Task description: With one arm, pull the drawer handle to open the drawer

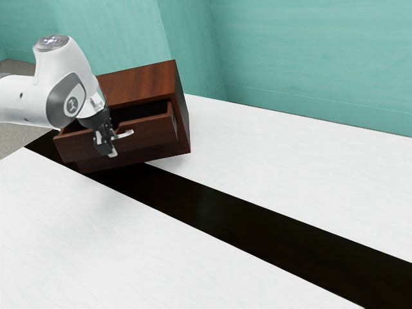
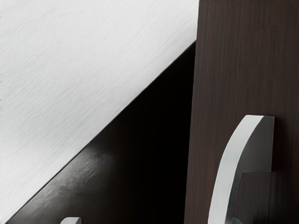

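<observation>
While the arm is reaching in from the exterior view's left, the gripper (image 1: 108, 143) is sitting at the handle (image 1: 125, 133) of the drawer (image 1: 141, 138), fingers standing apart, not clamping it. Drawer is sticking partly out of the cabinet (image 1: 151, 80). Cabinet is resting near the table's (image 1: 277, 154) far edge, toward that view's left, across the dark stripe (image 1: 257, 232).

Wrist view: handle (image 2: 243, 154) is curving off the drawer front (image 2: 233, 70), with dark stripe (image 2: 140, 154) and table (image 2: 70, 70) lying beyond.

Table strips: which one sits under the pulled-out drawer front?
The black centre strip: the only dark one, both others being white. The drawer front overhangs it.
</observation>
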`<state>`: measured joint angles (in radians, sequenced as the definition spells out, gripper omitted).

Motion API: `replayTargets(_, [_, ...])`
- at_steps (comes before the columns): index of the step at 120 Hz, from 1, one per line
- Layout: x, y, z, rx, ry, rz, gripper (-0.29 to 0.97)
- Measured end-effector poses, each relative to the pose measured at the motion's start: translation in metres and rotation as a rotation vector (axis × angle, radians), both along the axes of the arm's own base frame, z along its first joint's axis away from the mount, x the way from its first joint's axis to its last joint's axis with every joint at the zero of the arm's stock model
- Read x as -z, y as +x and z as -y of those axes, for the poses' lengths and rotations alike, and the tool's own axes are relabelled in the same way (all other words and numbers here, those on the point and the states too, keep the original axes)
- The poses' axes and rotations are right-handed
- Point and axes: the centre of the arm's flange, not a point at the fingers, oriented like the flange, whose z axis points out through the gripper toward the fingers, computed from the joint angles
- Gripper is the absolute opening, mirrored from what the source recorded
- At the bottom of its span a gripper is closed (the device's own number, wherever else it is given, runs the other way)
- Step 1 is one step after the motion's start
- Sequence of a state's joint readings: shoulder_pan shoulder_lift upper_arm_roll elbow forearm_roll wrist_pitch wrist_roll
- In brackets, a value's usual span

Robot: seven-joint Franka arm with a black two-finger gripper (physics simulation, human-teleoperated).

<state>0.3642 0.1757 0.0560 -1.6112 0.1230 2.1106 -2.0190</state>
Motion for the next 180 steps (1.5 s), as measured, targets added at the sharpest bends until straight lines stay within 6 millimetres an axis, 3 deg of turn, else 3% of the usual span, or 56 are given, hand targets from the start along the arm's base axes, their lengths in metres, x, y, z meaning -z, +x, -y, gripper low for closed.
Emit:
replayTargets(82, [-0.003,-0.016,0.019,0.013,-0.012,-0.012,0.35])
replayTargets(180, [-0.006,-0.052,0.048,0.012,-0.038,-0.043,0.36])
